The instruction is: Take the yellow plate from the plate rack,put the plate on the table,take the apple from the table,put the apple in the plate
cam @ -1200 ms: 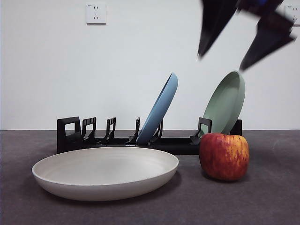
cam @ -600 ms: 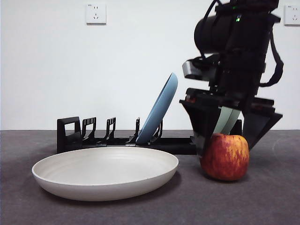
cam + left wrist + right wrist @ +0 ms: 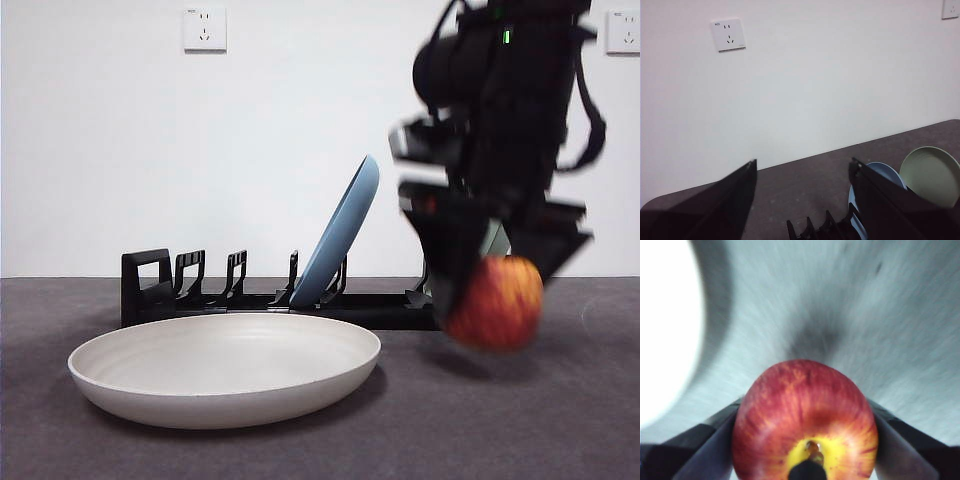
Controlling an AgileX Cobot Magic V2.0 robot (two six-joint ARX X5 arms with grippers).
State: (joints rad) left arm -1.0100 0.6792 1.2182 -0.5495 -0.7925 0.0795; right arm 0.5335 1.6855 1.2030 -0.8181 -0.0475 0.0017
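Apple (image 3: 494, 303) clamped between jaws of right gripper (image 3: 497, 262), hanging clear above table (image 3: 560, 420) (image blurred, so height uncertain), right of yellow plate (image 3: 225, 368). Plate lies flat on table, near side of plate rack (image 3: 270, 298). Left gripper (image 3: 802, 192) spread wide, holding nothing, up high facing wall.

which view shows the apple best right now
The right wrist view: the apple fills the lower middle of the frame, sharp, clamped between the right gripper jaws. The front view shows it blurred, lifted off the table. The left wrist view does not show it.
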